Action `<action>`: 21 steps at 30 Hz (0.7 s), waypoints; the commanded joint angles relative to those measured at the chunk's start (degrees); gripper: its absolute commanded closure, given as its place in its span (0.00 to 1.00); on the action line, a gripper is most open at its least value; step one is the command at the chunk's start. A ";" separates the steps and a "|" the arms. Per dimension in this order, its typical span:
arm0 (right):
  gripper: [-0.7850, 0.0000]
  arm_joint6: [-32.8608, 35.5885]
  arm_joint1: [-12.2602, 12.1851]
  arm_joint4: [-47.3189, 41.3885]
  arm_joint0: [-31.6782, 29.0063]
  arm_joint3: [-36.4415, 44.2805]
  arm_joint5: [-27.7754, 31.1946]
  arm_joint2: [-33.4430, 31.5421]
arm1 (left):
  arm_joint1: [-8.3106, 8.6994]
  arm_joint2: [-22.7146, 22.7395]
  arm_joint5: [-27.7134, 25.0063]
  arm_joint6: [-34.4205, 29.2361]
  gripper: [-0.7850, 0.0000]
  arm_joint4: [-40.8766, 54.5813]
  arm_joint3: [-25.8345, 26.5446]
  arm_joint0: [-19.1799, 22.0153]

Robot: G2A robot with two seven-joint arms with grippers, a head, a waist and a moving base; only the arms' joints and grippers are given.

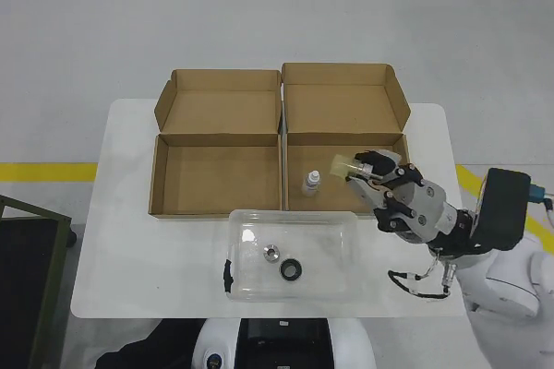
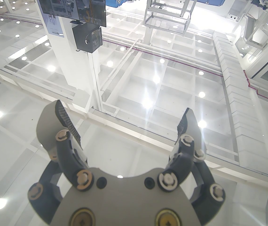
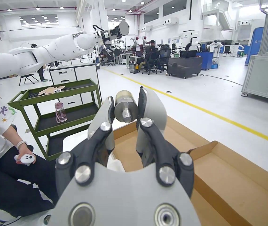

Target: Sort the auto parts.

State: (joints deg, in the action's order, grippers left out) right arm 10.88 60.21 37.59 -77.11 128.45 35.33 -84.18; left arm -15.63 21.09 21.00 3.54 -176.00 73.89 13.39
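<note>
At right centre of the top view, the right gripper [image 1: 360, 170] is clamping a cream-ended metal cylinder [image 1: 342, 166] above the right-hand brown cardboard box [image 1: 337, 199], where one small white part [image 1: 311, 181] is lying. Judging partway: metal nut [image 1: 270, 251] and black ring [image 1: 291, 270] are waiting in the clear plastic tray [image 1: 295, 214]. Box walls are well below the right gripper. The left gripper [image 2: 122, 106] is pointing ceilingward, jaws apart.

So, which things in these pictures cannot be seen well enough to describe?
Top view: the metal piece and black ring in the clear bin are too small to identify.
Top view: the right end effector and its arm cover part of the right box floor.
Right wrist view: the fingers hide the sides of the held part.
Top view: the upright part in that box is too small for detail.
</note>
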 commanded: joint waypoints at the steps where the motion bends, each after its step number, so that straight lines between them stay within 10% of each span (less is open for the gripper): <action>1: 1.00 0.43 0.01 0.43 0.11 -0.62 -0.05 0.34 | 0.00 0.00 0.00 0.00 0.00 0.00 0.00 0.00; 21: 1.00 7.14 -0.22 17.67 -0.43 -7.13 0.05 4.33 | 0.00 0.00 0.00 0.00 0.00 0.00 0.00 0.00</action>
State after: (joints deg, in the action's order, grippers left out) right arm 17.24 60.06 53.57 -77.41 121.51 35.49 -79.72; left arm -15.63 21.09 21.00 3.54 -176.00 73.89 13.39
